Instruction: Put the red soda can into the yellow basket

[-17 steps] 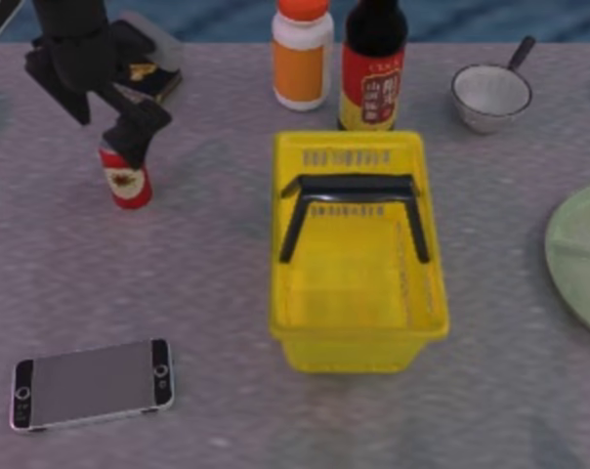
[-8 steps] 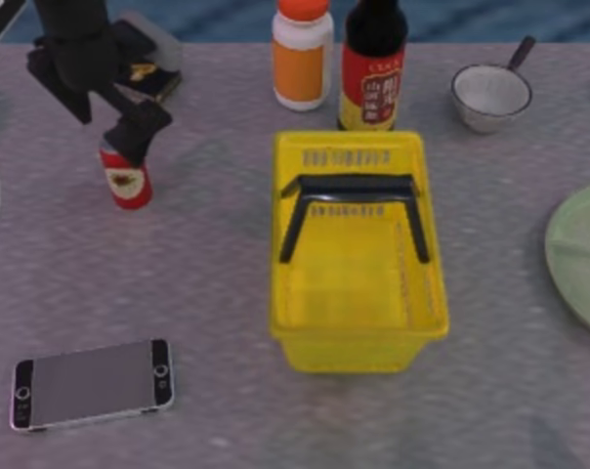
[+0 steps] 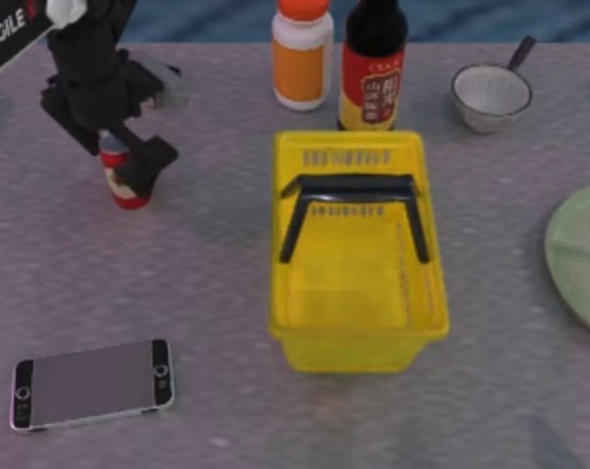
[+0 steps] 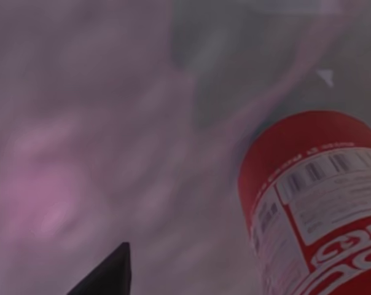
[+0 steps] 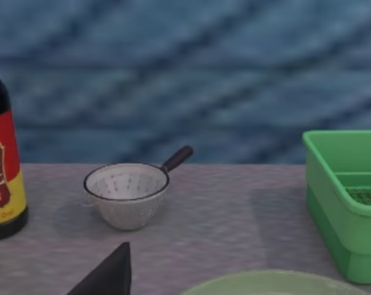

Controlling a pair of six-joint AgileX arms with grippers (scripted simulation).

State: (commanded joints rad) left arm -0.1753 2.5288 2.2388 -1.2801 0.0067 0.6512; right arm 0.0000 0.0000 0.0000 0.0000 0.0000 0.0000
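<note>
Red soda can point(image 3: 126, 184): upright on the counter point(image 3: 227, 410), well to the left of the yellow basket point(image 3: 358, 332).

Left gripper point(image 3: 129, 161): directly over the can, covering its top; whether it grips the can cannot be told.

Yellow basket: centre of the counter, dark handle point(image 3: 354, 186) folded across its far half.

Beyond the basket: white bottle point(image 3: 302, 54), dark bottle point(image 3: 373, 68), small strainer point(image 3: 490, 95).

Phone point(image 3: 92, 383): near and left of the basket.

Right gripper: out of the top view.

Red soda can point(image 3: 126, 188): red, white barcode label. Yellow basket point(image 3: 358, 322): bright yellow, dark grey handle. Table point(image 3: 227, 410): mottled purple-grey. Left gripper point(image 3: 129, 156): black.
</note>
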